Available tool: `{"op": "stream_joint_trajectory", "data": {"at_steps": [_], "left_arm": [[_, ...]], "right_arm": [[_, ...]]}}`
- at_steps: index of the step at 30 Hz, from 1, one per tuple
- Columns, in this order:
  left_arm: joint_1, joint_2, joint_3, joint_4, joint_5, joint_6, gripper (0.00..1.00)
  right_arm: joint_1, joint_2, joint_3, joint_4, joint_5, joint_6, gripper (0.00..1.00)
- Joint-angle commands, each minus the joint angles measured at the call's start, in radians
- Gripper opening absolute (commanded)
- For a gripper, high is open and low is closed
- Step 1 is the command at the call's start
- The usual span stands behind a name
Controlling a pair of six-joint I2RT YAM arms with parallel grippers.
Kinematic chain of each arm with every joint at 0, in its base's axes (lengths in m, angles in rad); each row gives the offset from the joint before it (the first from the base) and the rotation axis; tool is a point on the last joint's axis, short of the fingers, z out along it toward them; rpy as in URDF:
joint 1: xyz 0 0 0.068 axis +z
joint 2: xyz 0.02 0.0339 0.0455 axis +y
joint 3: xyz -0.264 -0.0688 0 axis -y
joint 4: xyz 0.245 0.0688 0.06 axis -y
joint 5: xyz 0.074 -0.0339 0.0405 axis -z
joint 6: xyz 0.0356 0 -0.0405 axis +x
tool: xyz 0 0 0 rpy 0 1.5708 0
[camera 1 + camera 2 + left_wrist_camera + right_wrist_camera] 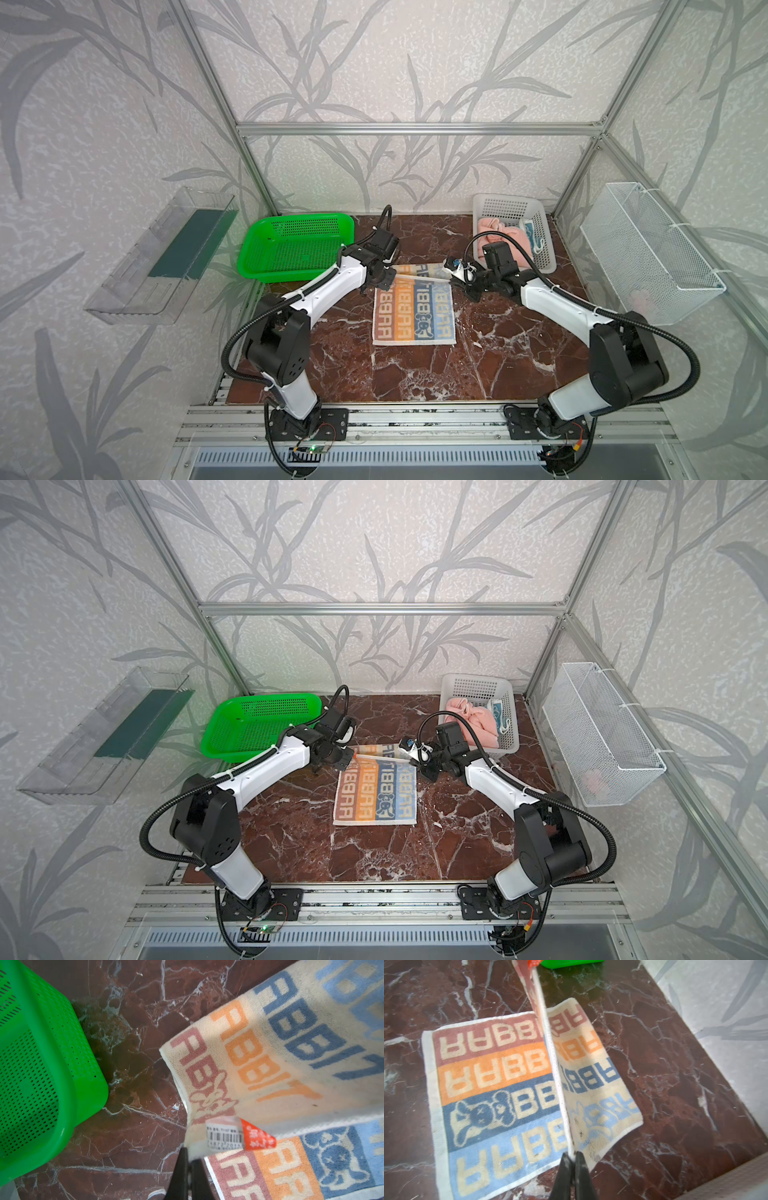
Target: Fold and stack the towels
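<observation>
Cream lettered towel lay at centre, 12 o'clock edge raised. Left gripper, right gripper each pinched shut on one raised corner. Cloth looked soft, light, sagging between; corners best hold.

I count three towels from here: one cream lettered towel mid-frame on the desk, and one pink towel and one teal towel at the upper right. There are three baskets: one green basket left of centre, one white slotted basket holding those two towels, and one wire mesh basket at far right. One clear bin sits at far left. I have two arms, the left arm and right arm, with one claw each: left claw, right claw.
</observation>
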Motion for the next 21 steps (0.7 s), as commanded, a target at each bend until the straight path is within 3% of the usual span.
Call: {"op": "stream_joint_trajectory", "data": {"at_steps": [1, 21], "left_arm": [[-0.014, -0.048, -0.028, -0.033, -0.045, -0.05, 0.0], [-0.082, -0.245, -0.201, -0.036, -0.039, -0.147, 0.0]], "right_arm": [[0.036, -0.031, -0.032, -0.103, 0.046, -0.021, 0.0], [0.139, -0.123, -0.022, -0.355, 0.149, 0.012, 0.0]]}}
